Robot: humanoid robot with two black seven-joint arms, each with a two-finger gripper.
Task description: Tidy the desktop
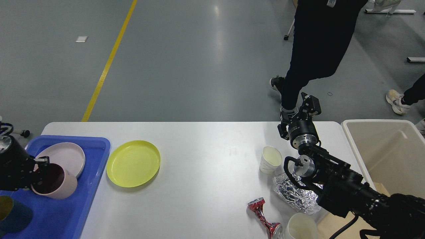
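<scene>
The white desktop (206, 156) fills the lower half of the view. My left gripper (36, 173) is at the far left, shut on the rim of a pink cup (56, 182) with a dark inside. It holds the cup tilted over the blue tray (69, 212). A pale pink plate (66, 155) lies in the tray behind the cup. A yellow plate (133, 163) lies on the desktop next to the tray. My right gripper (297, 114) is open and empty above the desktop's far right edge.
A paper cup (270, 160), crumpled foil (294, 196), a crushed red can (264, 217) and a second paper cup (300, 227) lie by my right arm. A beige bin (388, 152) stands at the right. A dark blue cup (11, 214) sits in the tray. A person (315, 49) stands behind the table.
</scene>
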